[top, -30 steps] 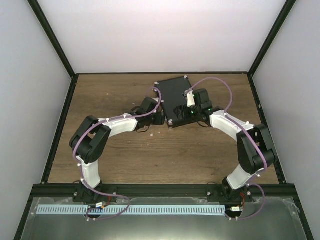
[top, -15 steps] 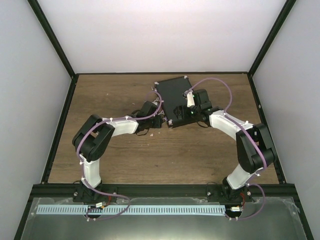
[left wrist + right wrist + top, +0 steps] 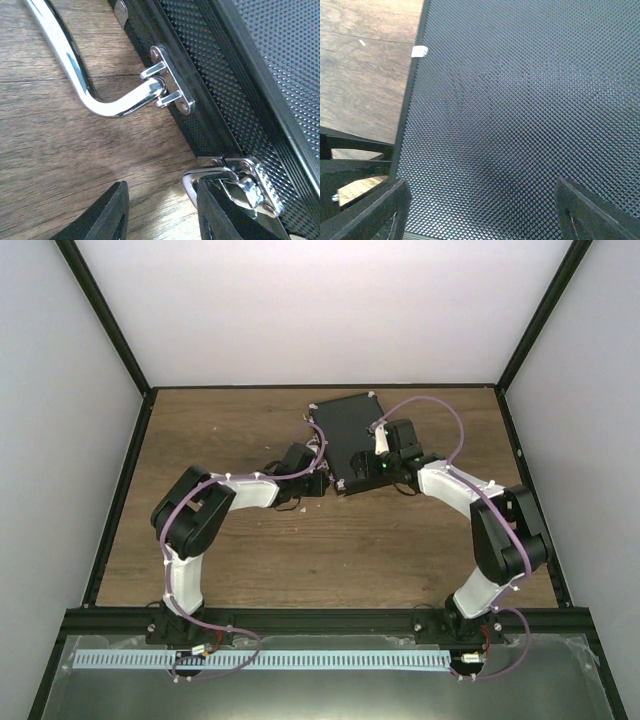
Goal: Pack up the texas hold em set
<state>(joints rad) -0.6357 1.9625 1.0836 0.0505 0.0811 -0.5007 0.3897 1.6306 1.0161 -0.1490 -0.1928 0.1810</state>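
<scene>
- The left tool [image 3: 160, 212] is spread, with bare wood showing between its two dark fingers. One finger [image 3: 217, 215] is right against the silver latch [image 3: 242, 187] on the side wall of the briefcase [image 3: 260, 75]; the other is over the wood.
- Just beyond that tool, the chrome handle [image 3: 75, 65] curves out from its riveted bracket [image 3: 170, 80] and lies low over the tabletop [image 3: 60, 150].
- The right tool [image 3: 480, 212] is also spread wide and holds nothing. Its fingers frame the dimpled black lid of the briefcase [image 3: 520, 100] from above, and a small silver corner piece [image 3: 420, 51] shows at the lid's edge.
- The briefcase [image 3: 345, 430] lies flat and slightly skewed in the far middle of the tabletop [image 3: 220, 430], between the two tools.
- The tabletop is dark brown wood with visible grain, edged by a black frame.
- Plain white walls close in the far side and both flanks, with black posts [image 3: 105, 315] running up the corners.
- The left arm [image 3: 190, 520] rises from its base, folds at the elbow and reaches forward and right, so the left tool [image 3: 318, 480] meets the case's near left edge.
- The right arm [image 3: 505, 535] bends the opposite way, reaching forward and left, so the right tool [image 3: 362, 465] is over the case's near part.
- Purple cables [image 3: 440, 405] loop along both arms.
</scene>
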